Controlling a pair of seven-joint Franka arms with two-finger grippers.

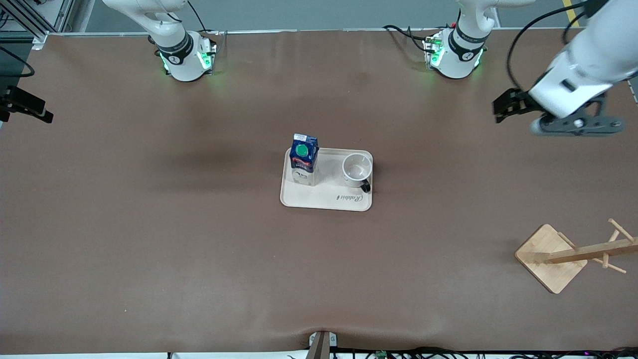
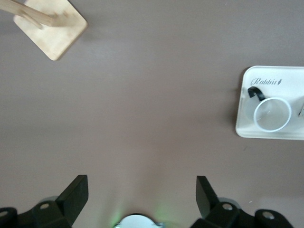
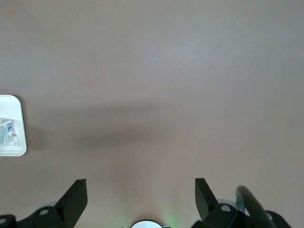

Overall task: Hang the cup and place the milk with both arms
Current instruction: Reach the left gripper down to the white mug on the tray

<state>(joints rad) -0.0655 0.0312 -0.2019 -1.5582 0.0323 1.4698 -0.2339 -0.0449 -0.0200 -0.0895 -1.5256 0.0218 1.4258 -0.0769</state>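
The white cup [image 1: 357,169] with a black handle stands upright on a cream tray [image 1: 324,199] in the middle of the table. The dark blue milk carton [image 1: 304,154] with a green cap stands on the same tray, toward the right arm's end. My left gripper [image 1: 504,107] is open and empty, up over bare table at the left arm's end. Its wrist view [image 2: 140,183] shows the cup [image 2: 272,114] on the tray [image 2: 247,128]. My right gripper [image 1: 35,110] is open and empty over the right arm's end of the table. Its wrist view [image 3: 140,184] shows a sliver of the carton [image 3: 8,130].
A wooden cup rack [image 1: 551,257] with pegs stands on a square base at the left arm's end, nearer to the front camera than the tray; it also shows in the left wrist view [image 2: 50,23]. Brown table mat [image 1: 199,249] surrounds the tray.
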